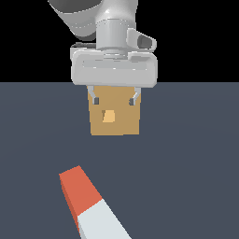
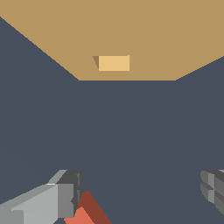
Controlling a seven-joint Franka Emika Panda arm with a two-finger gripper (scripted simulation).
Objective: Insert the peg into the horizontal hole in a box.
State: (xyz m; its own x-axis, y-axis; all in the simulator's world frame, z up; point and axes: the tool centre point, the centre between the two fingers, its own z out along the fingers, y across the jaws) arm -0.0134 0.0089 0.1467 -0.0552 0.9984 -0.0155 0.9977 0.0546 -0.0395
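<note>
The peg lies flat on the dark floor at the front of the exterior view, its red-orange half pointing away and its white half running off the lower edge. The tan box stands farther back, with its lighter square hole in the face toward the camera. My gripper hangs open in front of the box's upper part, holding nothing. In the wrist view the fingers frame bare floor, the peg's red end shows by one finger, and the box with its hole lies beyond.
A flat dark grey floor spreads around the box and the peg. Nothing else stands on it in either view.
</note>
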